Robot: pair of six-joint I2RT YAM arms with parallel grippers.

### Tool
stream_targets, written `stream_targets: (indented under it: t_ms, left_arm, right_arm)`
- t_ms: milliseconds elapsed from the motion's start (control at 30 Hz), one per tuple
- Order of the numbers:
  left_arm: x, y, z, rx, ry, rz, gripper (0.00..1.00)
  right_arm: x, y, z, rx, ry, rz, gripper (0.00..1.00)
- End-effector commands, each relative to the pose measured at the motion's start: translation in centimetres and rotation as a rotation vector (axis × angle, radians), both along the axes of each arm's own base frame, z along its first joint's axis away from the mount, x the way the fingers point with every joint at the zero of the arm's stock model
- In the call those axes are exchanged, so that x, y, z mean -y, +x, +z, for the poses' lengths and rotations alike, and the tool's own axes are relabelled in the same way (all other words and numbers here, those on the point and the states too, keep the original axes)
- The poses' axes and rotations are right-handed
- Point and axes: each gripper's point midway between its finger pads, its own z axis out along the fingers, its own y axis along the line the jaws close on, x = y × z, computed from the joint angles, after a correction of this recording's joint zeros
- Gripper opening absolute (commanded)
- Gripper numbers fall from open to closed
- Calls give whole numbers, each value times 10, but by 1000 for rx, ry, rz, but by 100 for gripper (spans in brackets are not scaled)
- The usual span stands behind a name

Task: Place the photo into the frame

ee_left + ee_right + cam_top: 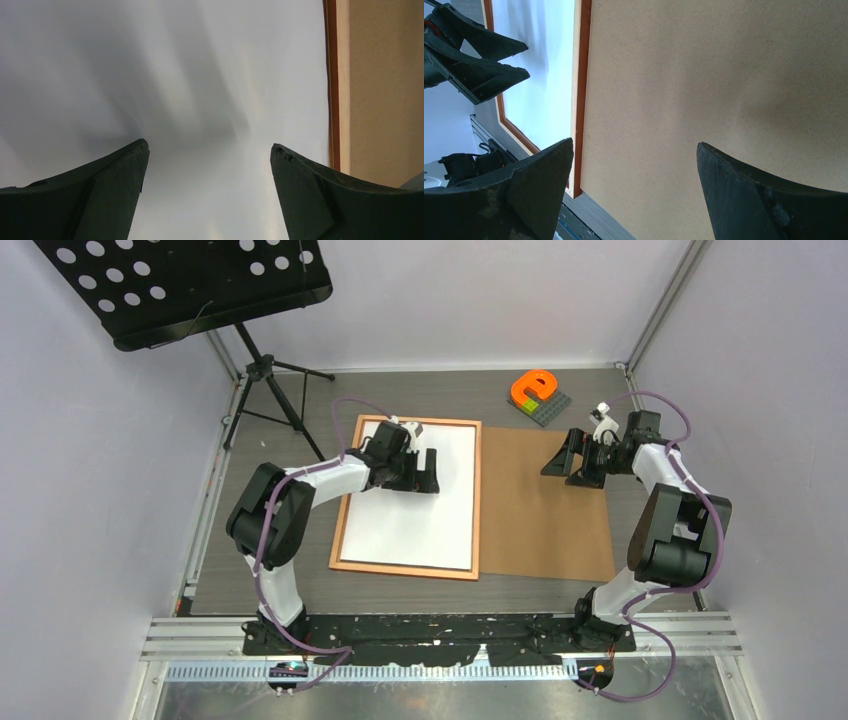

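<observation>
top external, one photo [415, 525], one frame [405, 571], two claws [417, 484] [567, 471]

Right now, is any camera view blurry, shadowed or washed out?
Left wrist: soft grey shadows streak the white photo, showing little detail. Right wrist: a faint shadow dims the backing board toward the right. Top external: sharp and evenly lit.

Grey table [300, 592]: frame [400, 571], brown board [540, 510], toy [534, 390]
</observation>
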Motion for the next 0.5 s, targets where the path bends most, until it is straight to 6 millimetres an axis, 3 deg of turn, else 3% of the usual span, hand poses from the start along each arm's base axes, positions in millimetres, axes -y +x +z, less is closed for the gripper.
stream_targets:
  t_ms: [0,233,467]
  left_arm:
    - [-6,9,-2,13,17,15,96]
    - [-3,14,13,49,6,-6,96]
    - [0,20,45,115,-15,-20,97]
  right_arm:
    - [1,9,11,46,4,12,100]
    - [9,10,8,42,-45,-13,100]
    - [29,14,10,65,-146,-68,100]
